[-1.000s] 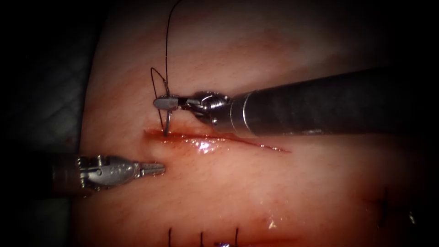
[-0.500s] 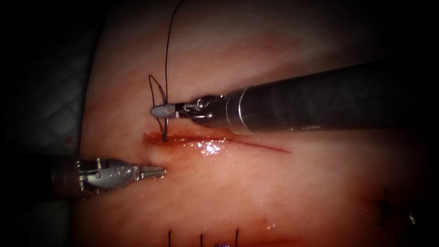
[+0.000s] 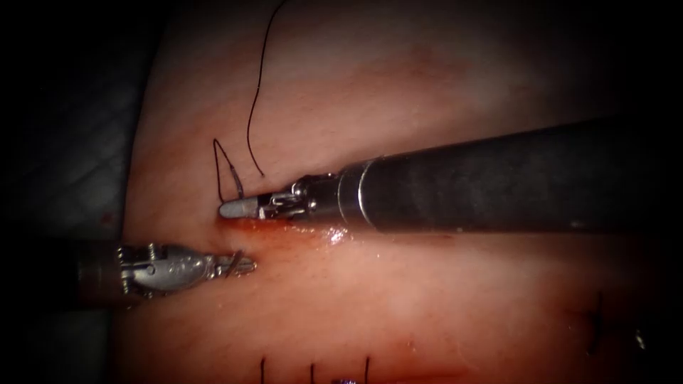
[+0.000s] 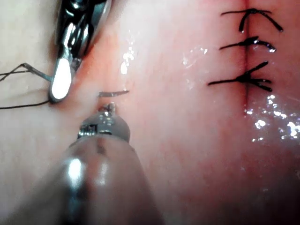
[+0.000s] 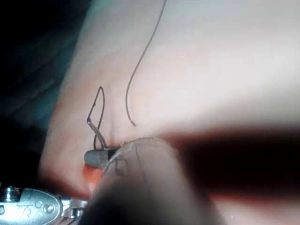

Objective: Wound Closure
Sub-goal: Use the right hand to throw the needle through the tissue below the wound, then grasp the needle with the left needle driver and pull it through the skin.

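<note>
Your right tool (image 3: 238, 208) lies low against the tissue (image 3: 427, 299), its jaws closed on the needle (image 3: 236, 184) near the tail end, where the thread (image 3: 256, 92) joins. The tail of the needle rises just above the jaw tips, and the rest of its curve runs down into the tissue at the cut (image 3: 284, 226), directly under the jaws. The needle's tip (image 4: 114, 93) has come out of the tissue on the far side of the cut, just in front of your left tool (image 3: 242, 266). That tool's jaws are touching or just beside the tip; you cannot tell whether they are open or closed on it. The thread loops above the right tool's tip and trails away from it. Three finished stitches (image 4: 246, 51) sit well away from both tools.
</note>
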